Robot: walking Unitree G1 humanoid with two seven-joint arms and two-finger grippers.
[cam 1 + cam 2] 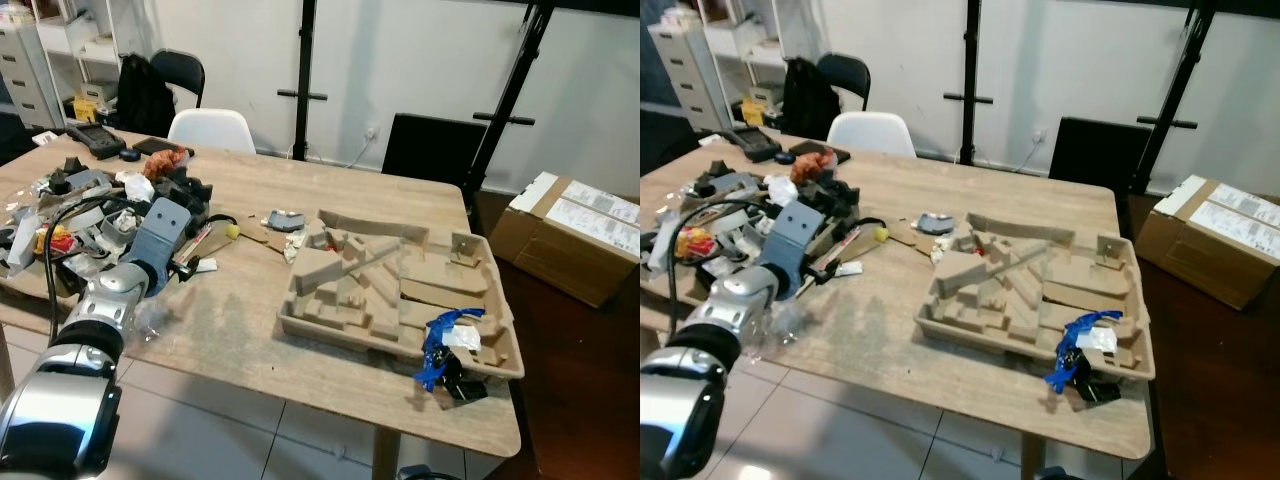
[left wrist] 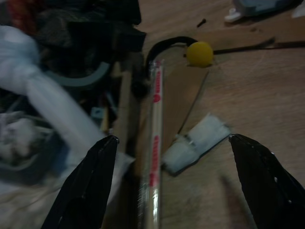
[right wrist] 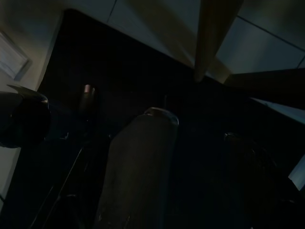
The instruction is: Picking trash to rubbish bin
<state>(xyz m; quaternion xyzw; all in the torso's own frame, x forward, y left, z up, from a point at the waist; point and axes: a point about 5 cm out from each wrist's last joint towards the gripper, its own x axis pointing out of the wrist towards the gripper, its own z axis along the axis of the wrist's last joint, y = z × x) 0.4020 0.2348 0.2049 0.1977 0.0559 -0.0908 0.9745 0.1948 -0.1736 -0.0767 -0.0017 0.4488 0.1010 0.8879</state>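
My left arm (image 1: pixel 120 285) reaches over the table's left part, at the edge of a heap of clutter (image 1: pixel 95 205). In the left wrist view my left gripper (image 2: pixel 172 139) is open, just above the tabletop. Between its fingers lie a small white scrap (image 2: pixel 195 143) and a long stick in a clear wrapper with red print (image 2: pixel 155 143). A small yellow ball (image 2: pixel 199 53) sits beyond them. A crumpled blue wrapper (image 1: pixel 445 340) lies at the near right corner of a moulded cardboard tray (image 1: pixel 300 320). The right arm hangs idle; its wrist view is very dark.
The wooden table (image 1: pixel 250 345) has its front edge close to me. A white chair (image 1: pixel 210 128) and a black chair (image 1: pixel 180 70) stand behind it. On a dark brown table to the right lies a cardboard box (image 1: pixel 575 235). A black frame (image 1: pixel 305 75) stands against the wall.
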